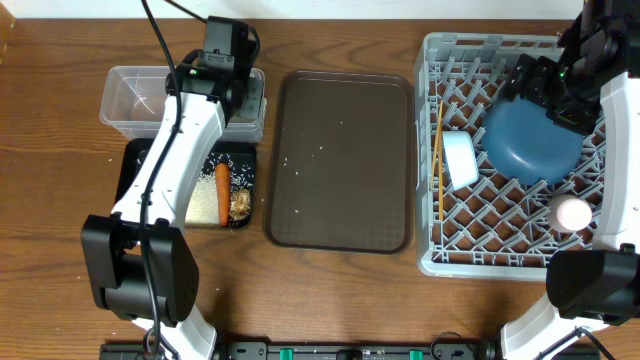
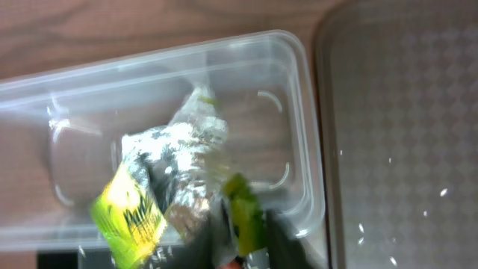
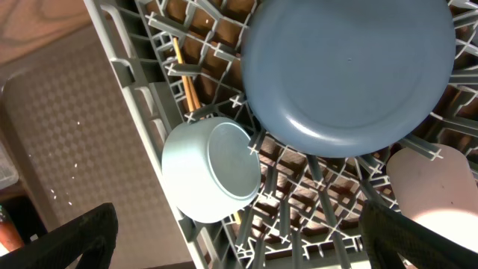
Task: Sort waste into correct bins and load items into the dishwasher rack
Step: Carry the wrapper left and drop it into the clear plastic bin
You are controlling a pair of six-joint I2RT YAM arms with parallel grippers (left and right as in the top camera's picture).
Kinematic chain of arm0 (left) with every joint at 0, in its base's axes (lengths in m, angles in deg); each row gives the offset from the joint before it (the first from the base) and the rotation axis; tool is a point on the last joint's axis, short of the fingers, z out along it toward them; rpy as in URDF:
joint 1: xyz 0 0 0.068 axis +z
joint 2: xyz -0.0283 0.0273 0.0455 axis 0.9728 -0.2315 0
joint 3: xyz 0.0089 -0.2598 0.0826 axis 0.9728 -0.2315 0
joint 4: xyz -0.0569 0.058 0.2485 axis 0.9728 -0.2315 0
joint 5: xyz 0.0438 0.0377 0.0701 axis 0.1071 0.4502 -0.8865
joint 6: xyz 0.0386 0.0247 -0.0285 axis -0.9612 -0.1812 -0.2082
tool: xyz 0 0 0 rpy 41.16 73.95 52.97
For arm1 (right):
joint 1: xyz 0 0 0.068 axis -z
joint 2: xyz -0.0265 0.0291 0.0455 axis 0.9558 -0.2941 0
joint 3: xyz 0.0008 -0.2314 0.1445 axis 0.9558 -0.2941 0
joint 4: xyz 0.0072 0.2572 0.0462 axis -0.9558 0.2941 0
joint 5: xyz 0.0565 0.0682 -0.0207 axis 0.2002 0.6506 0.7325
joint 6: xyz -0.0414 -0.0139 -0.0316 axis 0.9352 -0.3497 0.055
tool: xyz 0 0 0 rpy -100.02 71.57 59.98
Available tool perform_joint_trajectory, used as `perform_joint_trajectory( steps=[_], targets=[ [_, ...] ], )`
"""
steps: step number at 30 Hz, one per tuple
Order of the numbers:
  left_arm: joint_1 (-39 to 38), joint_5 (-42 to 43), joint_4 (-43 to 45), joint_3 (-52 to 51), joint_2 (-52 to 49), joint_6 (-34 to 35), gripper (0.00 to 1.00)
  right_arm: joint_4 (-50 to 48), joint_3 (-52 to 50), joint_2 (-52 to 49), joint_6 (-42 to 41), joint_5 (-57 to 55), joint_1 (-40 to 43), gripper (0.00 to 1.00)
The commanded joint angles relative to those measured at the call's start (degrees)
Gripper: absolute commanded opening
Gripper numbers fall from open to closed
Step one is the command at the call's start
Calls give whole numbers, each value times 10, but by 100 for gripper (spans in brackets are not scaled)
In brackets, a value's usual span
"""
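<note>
Two arms: L gripper [image 2: 246, 248] over clear tub [image 2: 302, 104], wrapper [image 2: 127, 213] + foil [image 2: 187, 153] at its tips, can't tell if gripped; R gripper [image 3: 246, 239] spread wide above rack [image 3: 142, 82].

Table [image 1: 60, 150]: tub [image 1: 112, 95], tray [image 1: 129, 170], serving tray [image 1: 340, 160], rack [image 1: 430, 150]

Crumpled foil [image 2: 183, 161] and a yellow-green wrapper [image 2: 127, 213] show blurred against the clear tub [image 2: 299, 90]. A brown tray [image 2: 403, 112] lies just beside it, flecked with rice [image 2: 442, 193].

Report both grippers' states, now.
Left gripper: over the clear tub, foil and wrapper at its tips; grip cannot be told.
Right gripper: open, empty, above the rack.
</note>
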Motion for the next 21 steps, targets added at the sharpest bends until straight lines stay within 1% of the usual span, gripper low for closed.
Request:
perform_joint_trajectory(
  steps=[1,2,4,6,8,10,11,16,21],
  targets=[
    [2,-5,-20,6,22,7,54,0,1,-2,2,-2,1,99],
    [2,-4,-28,9,33,7,56,0,1,-2,2,-2,1,99],
    [2,-4,-41,12,66,7,69,0,1,-2,2,-1,1,99],
    [2,-4,-52,12,105,8,72,0,1,-2,2,-1,1,99],
    [2,-5,-63,12,144,9,78,0,1,-2,2,-2,1,99],
    [2,-5,-78,12,186,9,89,0,1,-2,2,-2,1,99],
    [3,-5,-89,12,207,9,98,0,1,-2,2,-2,1,99],
    [3,-5,-143,12,299,9,98,0,1,-2,2,-2,1,99],
    [3,-5,-160,11,356,9,98,0,1,-2,2,-2,1,99]
  ],
)
